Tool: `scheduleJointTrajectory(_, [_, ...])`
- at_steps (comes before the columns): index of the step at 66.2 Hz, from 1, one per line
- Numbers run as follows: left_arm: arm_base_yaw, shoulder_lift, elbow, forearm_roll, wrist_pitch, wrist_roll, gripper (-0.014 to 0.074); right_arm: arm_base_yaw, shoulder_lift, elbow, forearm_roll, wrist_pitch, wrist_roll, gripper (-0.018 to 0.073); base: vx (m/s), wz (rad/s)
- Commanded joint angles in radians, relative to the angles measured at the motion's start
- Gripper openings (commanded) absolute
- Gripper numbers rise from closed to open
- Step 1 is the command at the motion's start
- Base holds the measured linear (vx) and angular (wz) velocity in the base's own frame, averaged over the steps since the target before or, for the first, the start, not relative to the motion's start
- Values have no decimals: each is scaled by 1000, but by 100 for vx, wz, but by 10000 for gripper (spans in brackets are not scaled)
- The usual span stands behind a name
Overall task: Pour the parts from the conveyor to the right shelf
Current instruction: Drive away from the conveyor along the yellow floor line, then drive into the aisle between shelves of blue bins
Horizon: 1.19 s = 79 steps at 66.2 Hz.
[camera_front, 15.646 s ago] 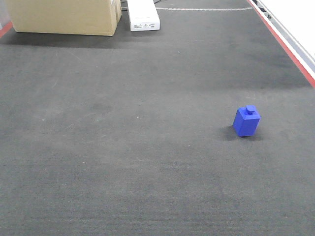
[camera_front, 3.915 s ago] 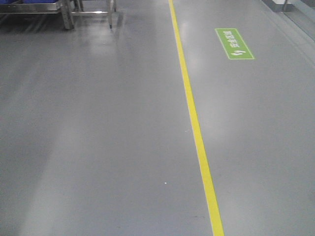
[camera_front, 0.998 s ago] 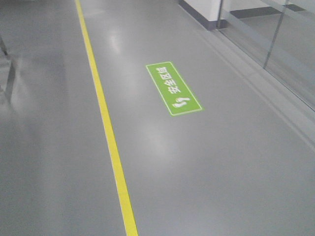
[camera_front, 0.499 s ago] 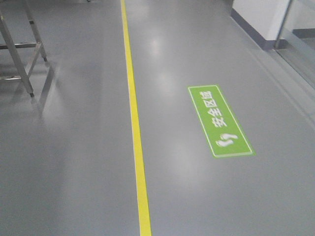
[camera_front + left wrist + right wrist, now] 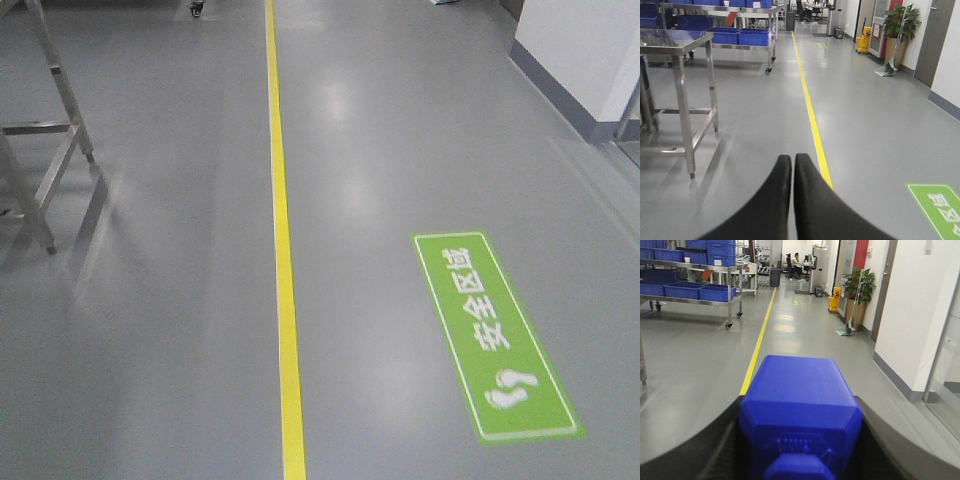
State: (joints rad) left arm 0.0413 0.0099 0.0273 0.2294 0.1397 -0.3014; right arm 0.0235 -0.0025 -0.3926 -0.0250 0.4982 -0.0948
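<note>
Part (image 5: 800,410) in right gripper (image 5: 799,445) (cart (image 5: 730,295) left)

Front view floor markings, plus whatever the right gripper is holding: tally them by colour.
Yellow: 1, floor line
Green: 1, floor sign
Blue: 1, block in the right gripper
Total: 3

This is a big factory hall, with a shiny grey floor (image 5: 150,350), a long yellow line (image 5: 285,300), a green walking sign (image 5: 495,335) and steel racks (image 5: 690,300) full of blue tubs (image 5: 715,292).
</note>
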Motion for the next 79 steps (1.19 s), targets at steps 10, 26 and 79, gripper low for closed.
scheduleJointTrajectory(10, [-5, 15, -26, 0, -69, -4, -6, -4, 21, -26, -5, -78, -6, -5, 80, 0])
scheduleJointTrajectory(26, [-5, 15, -26, 0, -69, -4, -6, -4, 21, -26, -6, -78, -6, -5, 81, 8])
scheduleJointTrajectory(79, [-5, 15, -26, 0, -70, -4, -6, -4, 21, -26, -7, -78, -6, -5, 82, 12])
